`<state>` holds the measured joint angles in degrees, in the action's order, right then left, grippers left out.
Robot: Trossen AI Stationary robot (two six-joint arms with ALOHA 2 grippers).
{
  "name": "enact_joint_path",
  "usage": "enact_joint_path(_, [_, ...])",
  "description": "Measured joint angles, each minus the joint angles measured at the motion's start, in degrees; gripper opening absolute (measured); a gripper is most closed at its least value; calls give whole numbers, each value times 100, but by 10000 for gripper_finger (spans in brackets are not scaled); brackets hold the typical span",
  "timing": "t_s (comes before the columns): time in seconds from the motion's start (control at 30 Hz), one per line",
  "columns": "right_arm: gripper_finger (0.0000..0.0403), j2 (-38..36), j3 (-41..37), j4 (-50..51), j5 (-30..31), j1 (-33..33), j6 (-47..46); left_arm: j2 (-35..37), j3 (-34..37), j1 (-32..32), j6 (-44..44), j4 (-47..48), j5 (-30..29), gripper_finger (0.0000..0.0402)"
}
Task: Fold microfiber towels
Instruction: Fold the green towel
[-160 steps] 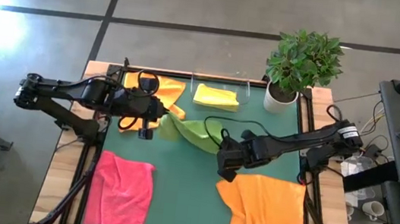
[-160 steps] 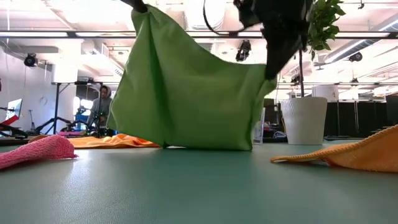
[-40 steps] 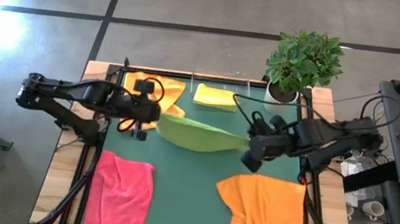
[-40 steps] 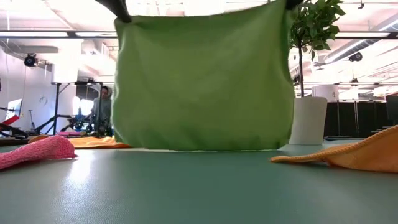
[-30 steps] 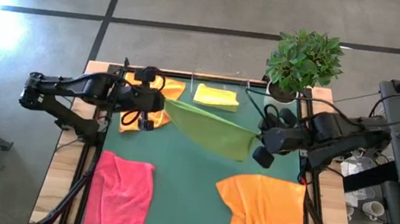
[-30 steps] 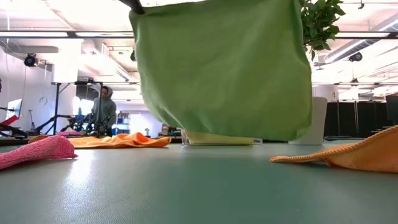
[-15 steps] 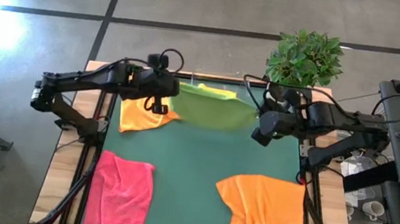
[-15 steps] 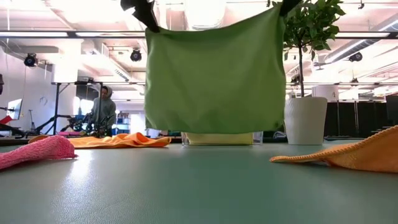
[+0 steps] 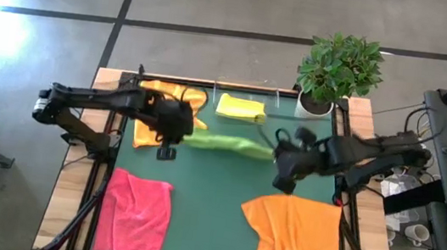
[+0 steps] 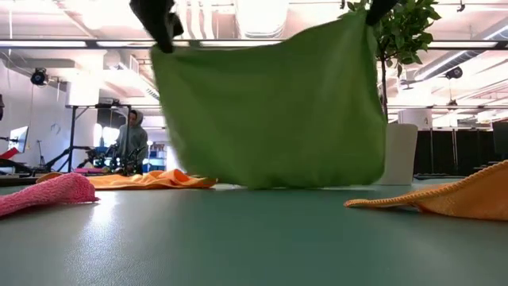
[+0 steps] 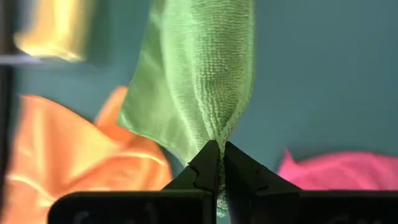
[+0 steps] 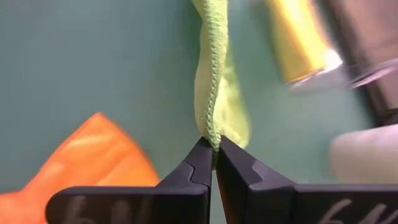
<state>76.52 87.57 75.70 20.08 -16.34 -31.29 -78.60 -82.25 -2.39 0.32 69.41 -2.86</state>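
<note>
Nearest, an orange towel [image 9: 295,236] and a pink towel [image 9: 137,217] lie loose on the mat [image 9: 214,201], presumably awaiting folding. Beyond them, the green towel [image 10: 274,107] hangs stretched between the left gripper [image 11: 215,163] and right gripper [image 12: 213,158], each clamped on an upper corner, likely so it spreads flat. Behind the green towel lie a second orange towel [image 9: 157,108] and a yellow towel [image 9: 241,107].

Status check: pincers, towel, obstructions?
Left pincer and right pincer shut on lime green microfiber towel, stretched between them above green table mat. Nothing obstructing underneath.
</note>
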Motion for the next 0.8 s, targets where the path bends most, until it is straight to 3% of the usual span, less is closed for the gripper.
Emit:
enact_joint_path(0.27, [8, 611, -700, -1118, -831, -902, -991, -17, 963, 704, -611, -305, 712, 0])
enact_joint_path(0.5, [8, 1278, -912, -1598, -859, -1382, -1803, -82, 1533, 970, -899, -833, 740, 0])
enact_joint_path(0.63, [8, 1610, -920, -1571, -855, -1429, -2174, -217, 1645, 963, -900, -1086, 601, 0])
enact_joint_path(0.8, [8, 1828, -922, -1094, -853, -1336, -2451, -422, 1645, 950, -899, -1226, -36, 0])
